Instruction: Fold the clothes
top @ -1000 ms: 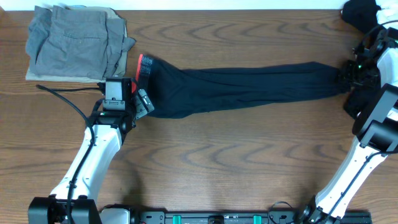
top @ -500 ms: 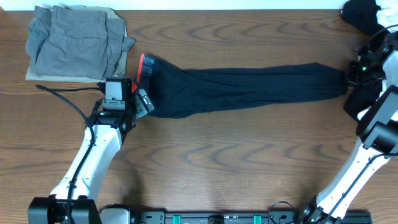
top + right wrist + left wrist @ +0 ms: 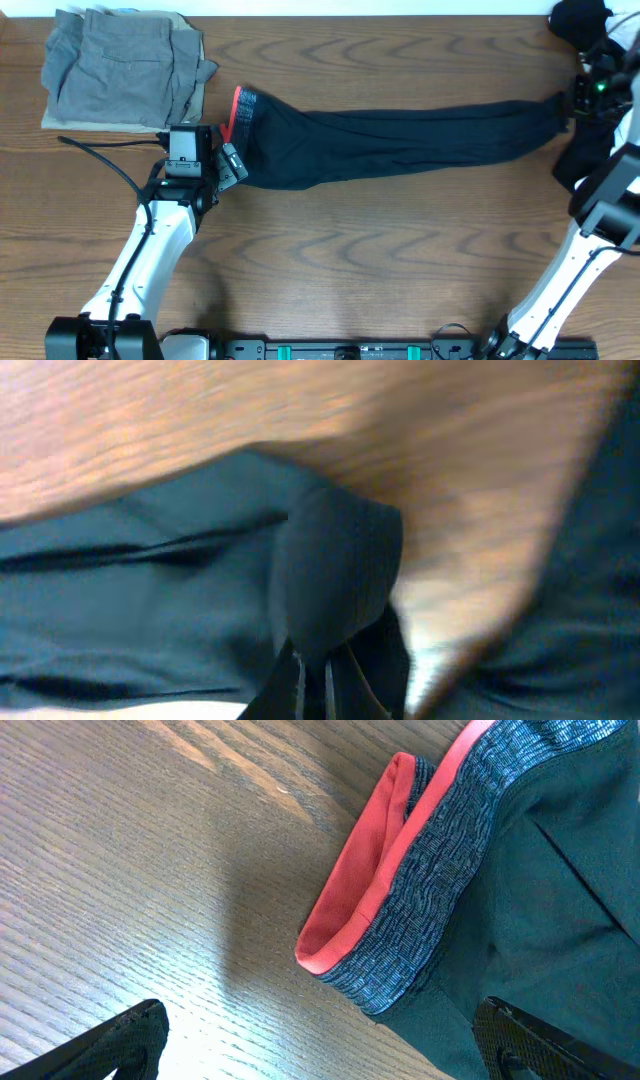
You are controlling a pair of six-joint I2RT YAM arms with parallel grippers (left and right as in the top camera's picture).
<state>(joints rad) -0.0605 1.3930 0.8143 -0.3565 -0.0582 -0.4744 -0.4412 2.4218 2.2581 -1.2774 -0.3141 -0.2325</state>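
The long black garment (image 3: 400,135) lies stretched across the table, with its heather-grey and coral-red band (image 3: 240,108) at the left end. My left gripper (image 3: 232,165) is open and empty, low over the table just in front of that band. In the left wrist view the band (image 3: 400,910) lies between and beyond the open fingers (image 3: 325,1055). My right gripper (image 3: 578,98) is shut on the garment's right end at the far right. The blurred right wrist view shows black fabric (image 3: 335,570) bunched in the closed fingers (image 3: 320,685).
A pile of grey folded clothes (image 3: 120,65) sits at the back left. More black fabric (image 3: 572,162) lies at the back right corner (image 3: 580,18) and beside the right arm. A black cable (image 3: 100,150) runs along the left arm.
My right gripper has moved up and back with the garment's end, pulling it taut. The banded end slid slightly right. The left arm has not moved.
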